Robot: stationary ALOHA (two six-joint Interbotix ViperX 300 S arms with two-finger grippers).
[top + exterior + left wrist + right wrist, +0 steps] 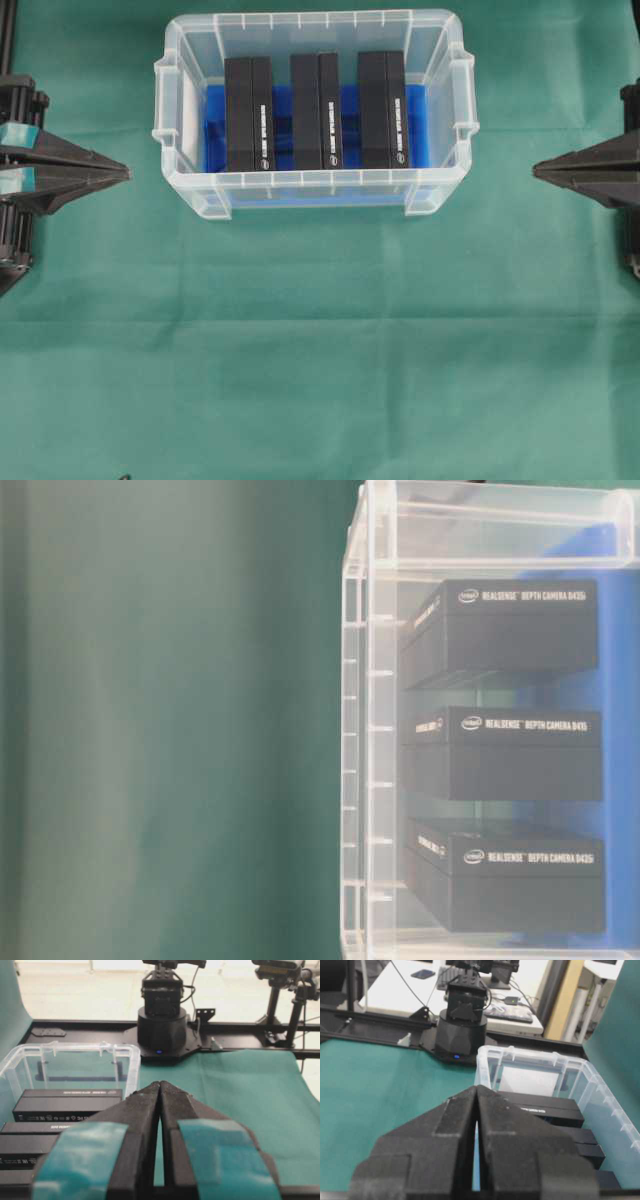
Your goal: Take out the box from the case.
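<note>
We see the left claw (128, 172) and the right claw (535, 170) with tips pressed together and holding nothing, one on each side of the case (312, 196), both well apart from it. Inside, three black boxes (249, 112) stand side by side on a blue cloth (418, 128), with gaps between them; their white lettering reads "Intel RealSense Depth Camera D435". The green table cover (320, 350) spreads wide around the case.

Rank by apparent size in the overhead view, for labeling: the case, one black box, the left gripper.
1. case, clearly largest.
2. left black box and left gripper: look similar; the gripper is cut off at the edge, so unranked.
</note>
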